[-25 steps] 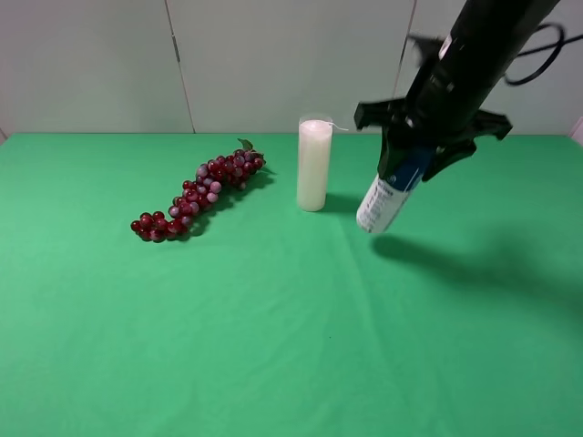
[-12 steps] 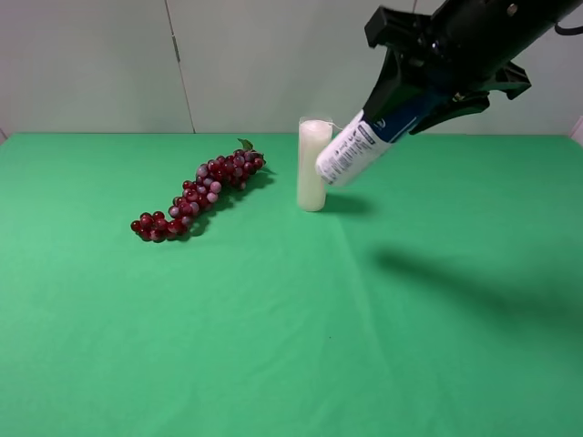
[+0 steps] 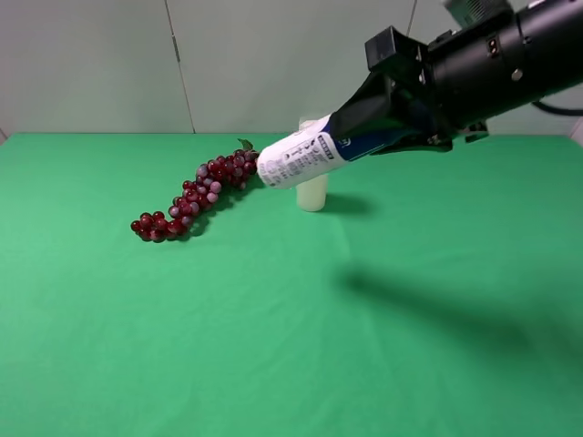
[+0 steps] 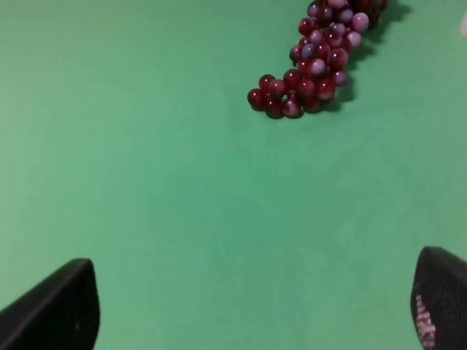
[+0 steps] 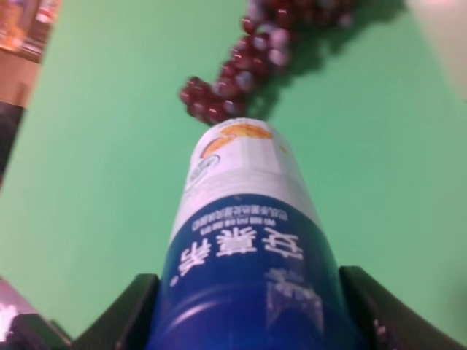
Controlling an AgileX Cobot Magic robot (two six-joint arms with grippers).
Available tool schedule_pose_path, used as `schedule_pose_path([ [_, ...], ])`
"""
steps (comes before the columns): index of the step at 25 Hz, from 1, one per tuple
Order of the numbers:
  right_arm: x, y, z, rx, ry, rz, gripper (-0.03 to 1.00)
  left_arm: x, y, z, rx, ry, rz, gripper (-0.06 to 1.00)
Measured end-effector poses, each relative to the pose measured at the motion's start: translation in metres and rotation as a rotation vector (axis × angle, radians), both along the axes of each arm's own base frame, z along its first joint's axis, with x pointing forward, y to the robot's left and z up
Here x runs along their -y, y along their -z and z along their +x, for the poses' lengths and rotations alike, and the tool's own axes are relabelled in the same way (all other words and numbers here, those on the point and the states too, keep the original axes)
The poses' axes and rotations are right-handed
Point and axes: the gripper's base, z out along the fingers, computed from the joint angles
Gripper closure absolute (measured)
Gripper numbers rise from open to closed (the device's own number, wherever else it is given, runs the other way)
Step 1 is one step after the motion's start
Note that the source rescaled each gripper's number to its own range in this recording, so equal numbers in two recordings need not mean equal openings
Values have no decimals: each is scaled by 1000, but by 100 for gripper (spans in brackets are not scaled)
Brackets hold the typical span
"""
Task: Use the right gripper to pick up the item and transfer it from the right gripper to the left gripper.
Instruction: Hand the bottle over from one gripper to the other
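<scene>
Two grippers, one loaded. My right gripper is clenched around the item, its prongs closed on the dark blue upper body. My right arm enters from 2 o'clock in the high view and lies nearly level, well above the green table. The item is held aloft, close to horizontal, its white printed base pointing toward 8 o'clock and its blue end toward 2 o'clock. It passes in front of the white candle, whose lower part shows beneath it; whether the two touch I cannot tell. The base ends near the bunch of grapes, which lies on the table at 9 o'clock of the candle. My left gripper is released, jaws spread wide above the table; the grapes lie on the green surface beyond its fingertips.
</scene>
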Motion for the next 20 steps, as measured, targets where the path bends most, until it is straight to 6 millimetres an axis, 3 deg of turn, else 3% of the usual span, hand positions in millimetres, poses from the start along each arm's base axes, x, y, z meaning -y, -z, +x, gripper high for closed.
schedule_pose_path([
  [9, -8, 10, 2, 105, -27, 148, 95, 0, 0, 0, 0, 0, 0, 15],
  [20, -19, 39, 20, 34, -9, 204, 95, 0, 0, 0, 0, 0, 0, 15],
])
